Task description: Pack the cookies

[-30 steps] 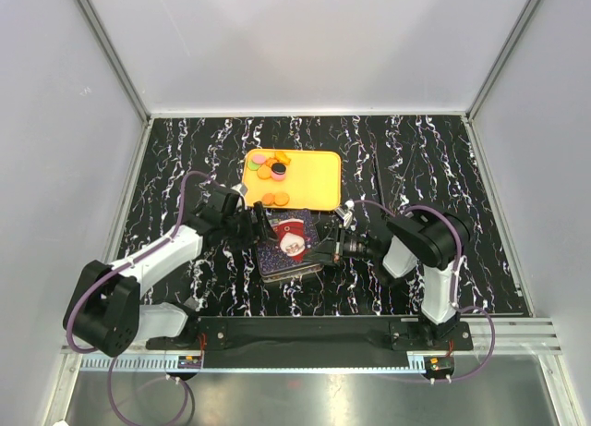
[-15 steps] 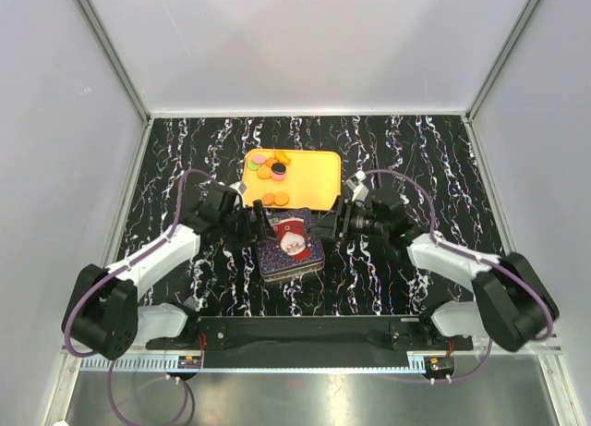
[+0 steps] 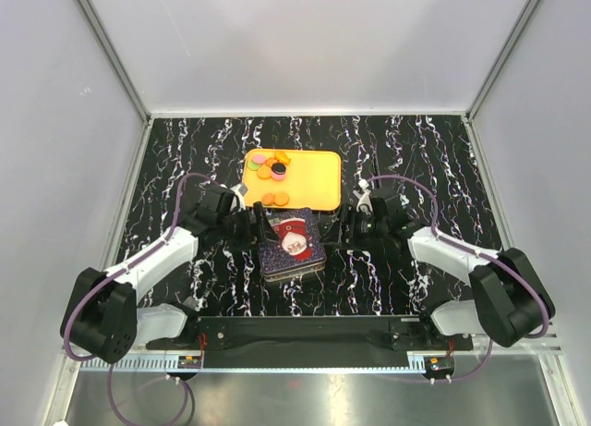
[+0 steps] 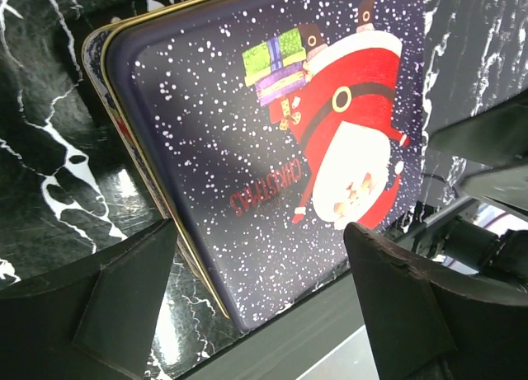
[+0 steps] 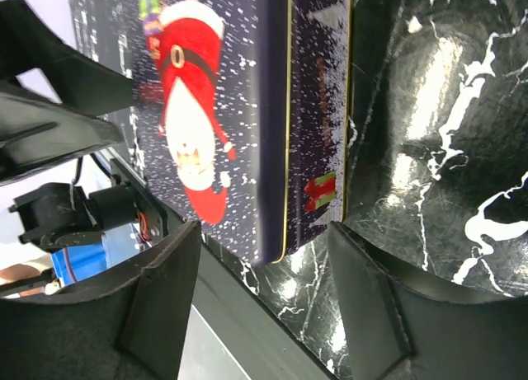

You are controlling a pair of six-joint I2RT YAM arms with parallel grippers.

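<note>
Left hand point(image 3: 257, 226) and right hand point(image 3: 340, 225) both spread wide, flanking closed Christmas tin point(image 3: 291, 245) on desk point(image 3: 416, 149); cookies point(image 3: 271, 170) sit on orange tray point(image 3: 314, 181).

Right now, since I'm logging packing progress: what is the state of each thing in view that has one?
Dark blue rectangular metal Santa tin: closed, lid on, lying flat.
Small round flat cookies, mostly orange: loose on the tray, none packed.
Orange rectangular tray: lying flat, cookies at its left end.
Left gripper: open, holding nothing, at the tin's edge.
Right gripper: open, holding nothing, at the tin's opposite edge.
</note>
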